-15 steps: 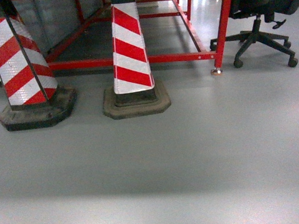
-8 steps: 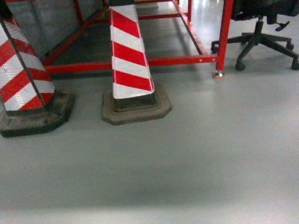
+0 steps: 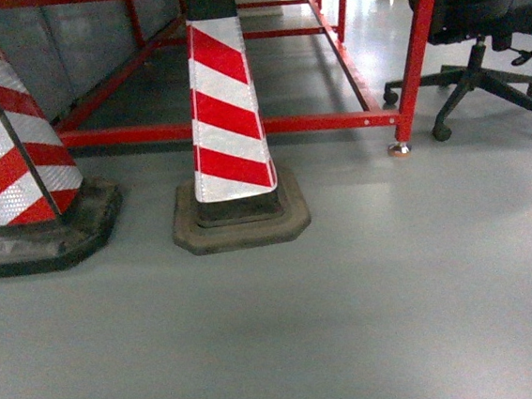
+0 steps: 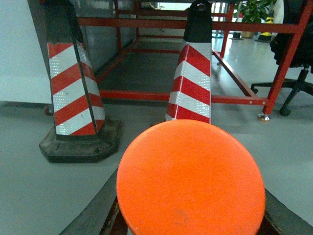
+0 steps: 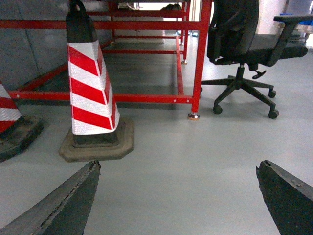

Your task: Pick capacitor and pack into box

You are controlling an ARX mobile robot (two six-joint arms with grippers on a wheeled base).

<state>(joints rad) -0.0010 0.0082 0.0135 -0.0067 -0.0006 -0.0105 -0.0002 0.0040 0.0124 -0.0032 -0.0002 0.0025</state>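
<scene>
My right gripper [image 5: 178,196] stood wide apart above the grey floor [image 3: 397,291]; my left gripper's state I could not tell behind an orange round disc [image 4: 190,178]. Red-and-white striped cones [image 3: 225,118] stood near. No box or capacitor showed.

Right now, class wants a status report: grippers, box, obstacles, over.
Right gripper open, empty. Left gripper: orange disc fills lower middle of view, state unclear. Box, capacitor not in sight. Striped cone ahead on floor.

right claw [image 5: 178,196]: dark grey wedge-shaped fingers [image 5: 63,205], scuffed edges | left: round orange disc [image 4: 190,178]
</scene>
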